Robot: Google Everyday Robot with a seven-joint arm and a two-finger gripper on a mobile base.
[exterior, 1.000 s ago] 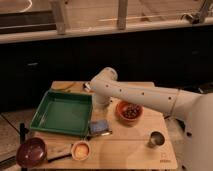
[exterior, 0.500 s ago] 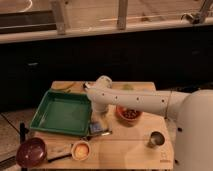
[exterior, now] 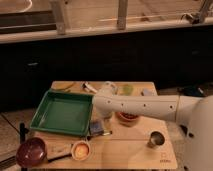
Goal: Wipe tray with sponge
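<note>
Here we see the white arm (exterior: 145,106) reaching in from the right across the wooden desk (exterior: 127,152), its end bending down beside the right edge of the green tray (exterior: 62,113). The gripper (exterior: 102,116) sits at that bend, low over the desk just right of the tray; we cannot tell how its jaws stand. The sponge (exterior: 97,128) lies on the desk just below the gripper, touching or nearly touching the tray's near right corner, outside the tray. Whether the gripper touches it, we cannot tell. The tray rests on the left half of the desk. Partly under the arm sits a red bowl (exterior: 128,118). A metal cup (exterior: 156,139) stands near the right. At the near left are a dark purple bowl (exterior: 31,151) and a small orange bowl (exterior: 81,148).
</note>
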